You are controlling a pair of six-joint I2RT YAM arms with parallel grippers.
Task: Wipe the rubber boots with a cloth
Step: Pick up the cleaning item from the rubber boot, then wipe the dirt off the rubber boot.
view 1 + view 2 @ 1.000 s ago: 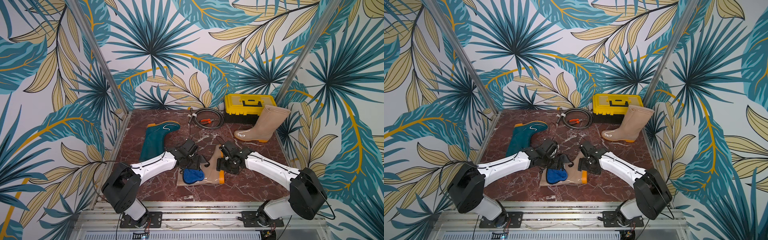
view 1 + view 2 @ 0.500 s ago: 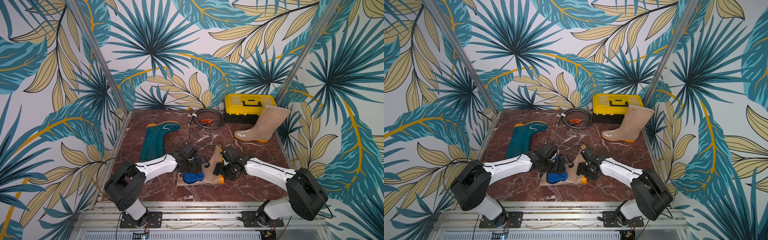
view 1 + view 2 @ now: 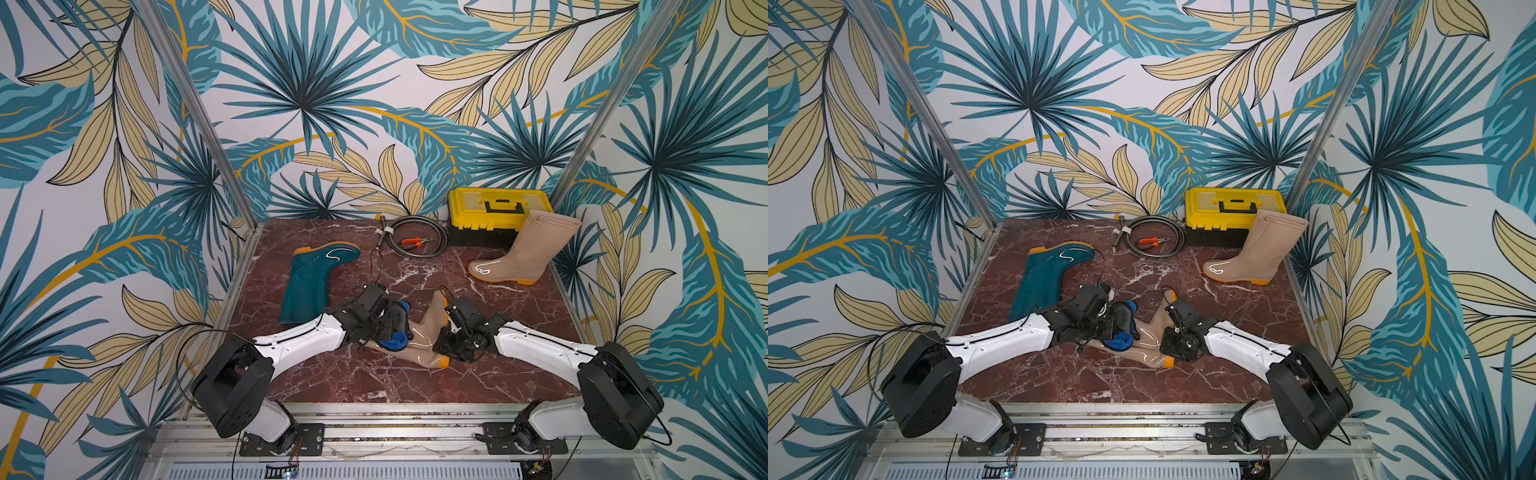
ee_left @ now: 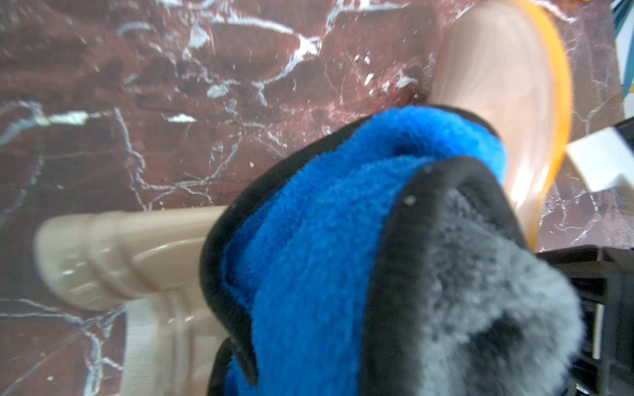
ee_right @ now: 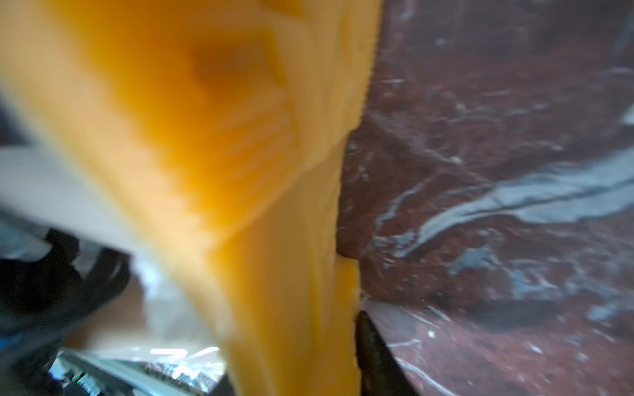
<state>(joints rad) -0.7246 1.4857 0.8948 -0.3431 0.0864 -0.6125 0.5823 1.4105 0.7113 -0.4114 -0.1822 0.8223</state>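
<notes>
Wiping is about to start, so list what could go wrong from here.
1. The cloth is bunched in the left end effector, so only a small patch may touch the lying beige boot.
2. The right end effector sits at that boot's orange sole, grip unclear; the boot could slide on the marble table.
3. Both end effectors crowd the boot's foot and might collide.

The cloth [image 3: 395, 338] is held over the front boot [image 3: 422, 340], a second boot [image 3: 307, 286] lies left, the upright boot [image 3: 528, 253] stands before the toolbox [image 3: 469, 208].
</notes>
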